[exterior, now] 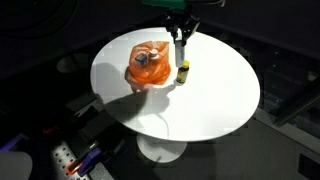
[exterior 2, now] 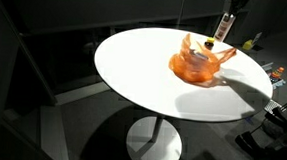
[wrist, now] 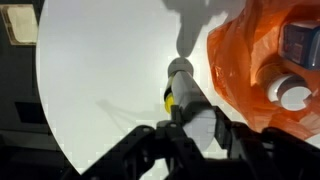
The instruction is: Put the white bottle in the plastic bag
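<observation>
My gripper (wrist: 196, 128) is shut on the white bottle (wrist: 188, 95) and holds it upright above the round white table (exterior: 210, 105). It holds the bottle just beside the orange plastic bag (wrist: 245, 70). In both exterior views the gripper (exterior: 180, 36) (exterior 2: 229, 13) hangs over the table's far side with the bottle (exterior: 180, 52) (exterior 2: 225, 28) below it. The bag (exterior: 147, 66) (exterior 2: 197, 63) lies open on the table. It holds a white-capped container (wrist: 293, 95) and a bluish one (wrist: 300, 40).
A small yellow-capped bottle (exterior: 184, 72) stands on the table under the held bottle, next to the bag; it also shows in the wrist view (wrist: 168, 98). Dark floor and clutter (exterior: 70, 158) surround the table. Small items (exterior 2: 252, 43) lie beyond its far edge.
</observation>
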{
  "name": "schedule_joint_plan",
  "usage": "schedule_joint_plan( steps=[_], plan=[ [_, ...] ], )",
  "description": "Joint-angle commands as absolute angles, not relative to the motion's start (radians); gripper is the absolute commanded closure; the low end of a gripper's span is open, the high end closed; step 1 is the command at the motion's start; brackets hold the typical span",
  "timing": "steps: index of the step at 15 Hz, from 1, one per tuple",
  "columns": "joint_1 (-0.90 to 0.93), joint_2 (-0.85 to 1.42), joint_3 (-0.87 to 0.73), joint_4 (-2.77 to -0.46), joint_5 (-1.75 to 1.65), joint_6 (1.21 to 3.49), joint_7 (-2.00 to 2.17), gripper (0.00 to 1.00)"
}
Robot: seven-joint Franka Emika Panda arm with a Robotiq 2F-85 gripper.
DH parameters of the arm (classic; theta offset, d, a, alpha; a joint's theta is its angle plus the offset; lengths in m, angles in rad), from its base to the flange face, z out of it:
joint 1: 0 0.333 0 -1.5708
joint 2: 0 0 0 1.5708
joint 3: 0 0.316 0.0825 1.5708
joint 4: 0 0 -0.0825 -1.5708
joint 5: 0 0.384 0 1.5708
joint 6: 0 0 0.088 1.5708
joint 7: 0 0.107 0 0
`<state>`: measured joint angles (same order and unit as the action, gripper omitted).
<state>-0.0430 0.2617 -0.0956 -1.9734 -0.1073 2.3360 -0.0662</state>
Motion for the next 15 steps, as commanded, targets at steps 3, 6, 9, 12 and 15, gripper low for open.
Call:
schedule_joint_plan(
  steps=[3,6,9,12,15],
  plan=[
    [-0.039,0.161,-0.034,-2.055,-0.093,2.360,-0.169,0.89],
    [-0.042,0.139,-0.012,-2.071,-0.072,2.359,-0.235,0.90],
    [-0.034,0.168,-0.014,-2.045,-0.091,2.339,-0.208,0.90],
    [-0.034,0.171,-0.014,-2.047,-0.090,2.339,-0.211,0.66],
    [-0.036,0.196,-0.021,-2.034,-0.105,2.340,-0.207,0.90]
  ],
)
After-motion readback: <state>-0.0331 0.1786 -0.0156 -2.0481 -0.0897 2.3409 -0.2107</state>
